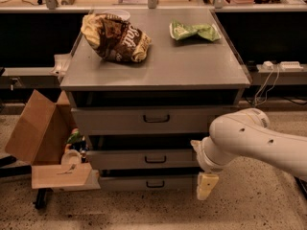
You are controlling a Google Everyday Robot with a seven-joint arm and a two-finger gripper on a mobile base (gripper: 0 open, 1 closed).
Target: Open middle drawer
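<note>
The grey cabinet (153, 75) has three drawers. The middle drawer (120, 160) is a wide shallow grey front with a small dark loop handle (155, 159); it looks closed. My gripper (206, 186) hangs pointing down at the right end of the drawer fronts, right of the handle and level with the bottom drawer (124, 182). It holds nothing that I can see. My white arm (259, 143) covers the right ends of the middle and bottom drawers.
A brown chip bag (115, 36) and a green bag (193, 30) lie on the cabinet top. The top drawer (110, 121) sits above. An open cardboard box (36, 133) with small items stands left on the floor. Cables (264, 85) hang at right.
</note>
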